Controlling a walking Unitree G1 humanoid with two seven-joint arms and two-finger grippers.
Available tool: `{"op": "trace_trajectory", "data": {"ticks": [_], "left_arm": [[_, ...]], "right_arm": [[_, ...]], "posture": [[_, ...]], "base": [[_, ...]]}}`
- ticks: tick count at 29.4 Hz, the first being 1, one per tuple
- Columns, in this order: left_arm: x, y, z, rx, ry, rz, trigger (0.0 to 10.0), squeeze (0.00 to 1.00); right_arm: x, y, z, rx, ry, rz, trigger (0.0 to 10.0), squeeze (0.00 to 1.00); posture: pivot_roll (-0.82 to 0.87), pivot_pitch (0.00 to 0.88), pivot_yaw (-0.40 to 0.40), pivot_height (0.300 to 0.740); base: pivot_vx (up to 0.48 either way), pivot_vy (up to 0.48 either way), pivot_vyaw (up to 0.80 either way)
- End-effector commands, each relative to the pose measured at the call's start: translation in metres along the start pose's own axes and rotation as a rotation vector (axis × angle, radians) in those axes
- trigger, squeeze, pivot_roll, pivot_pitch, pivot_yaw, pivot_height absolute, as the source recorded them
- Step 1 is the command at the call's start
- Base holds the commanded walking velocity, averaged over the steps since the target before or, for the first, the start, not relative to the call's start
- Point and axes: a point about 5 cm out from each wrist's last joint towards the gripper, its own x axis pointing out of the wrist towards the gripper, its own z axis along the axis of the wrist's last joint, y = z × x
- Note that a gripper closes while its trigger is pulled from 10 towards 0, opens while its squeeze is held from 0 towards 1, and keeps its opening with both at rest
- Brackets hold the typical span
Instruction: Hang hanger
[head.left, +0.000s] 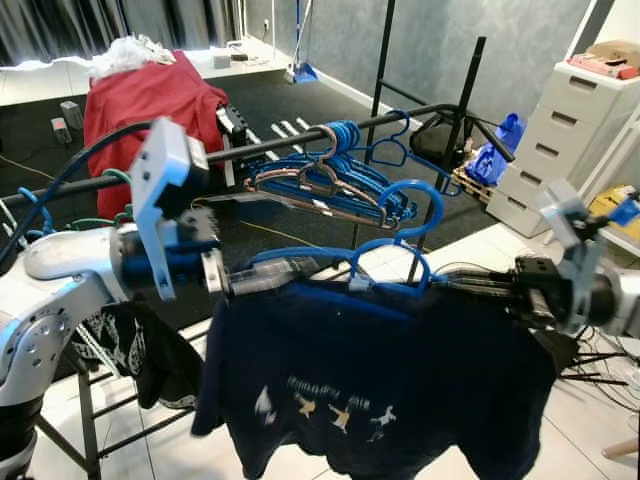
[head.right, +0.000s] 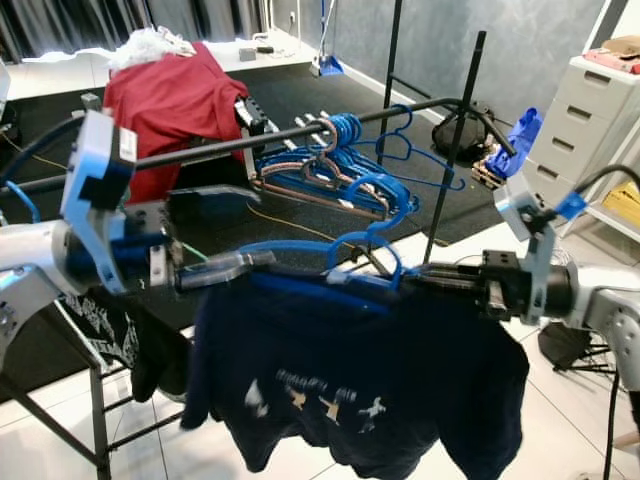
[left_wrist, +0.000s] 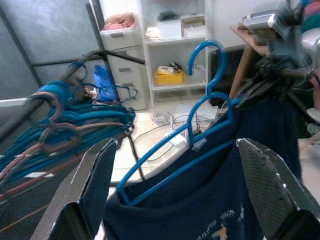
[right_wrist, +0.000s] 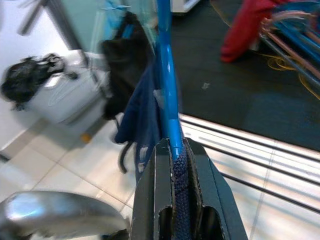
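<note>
A navy T-shirt (head.left: 380, 390) hangs on a blue hanger (head.left: 395, 262), held up in front of the black clothes rail (head.left: 290, 143). The right gripper (right_wrist: 175, 150) is clamped on one end of the hanger's arm and the shirt fabric; the left gripper (left_wrist: 175, 165) sits at the other shoulder, fingers (left_wrist: 95, 175) spread wide, grasping nothing. Behind, a bunch of empty blue hangers (head.left: 340, 170) hangs on the rail. Beyond the rail, a red cloth (head.left: 150, 100) lies draped.
</note>
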Motion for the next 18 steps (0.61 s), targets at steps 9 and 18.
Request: {"op": "trace_trajectory", "data": {"ticks": [9,18], "left_arm": [[-0.024,0.010,-0.081,-0.149,0.146,0.613,10.0,0.00],[-0.067,0.002,-0.116,-0.165,0.251,1.028,10.0,0.00]], "right_arm": [[0.046,-0.007,-0.011,-0.008,-0.096,-0.200,10.0,0.00],[0.082,-0.003,-0.019,0.012,-0.192,-0.249,10.0,0.00]], "posture": [[-0.06,0.000,-0.026,0.740],[-0.04,0.000,-0.031,0.740]], "base": [[0.000,0.000,0.00],[0.000,0.000,0.44]]}}
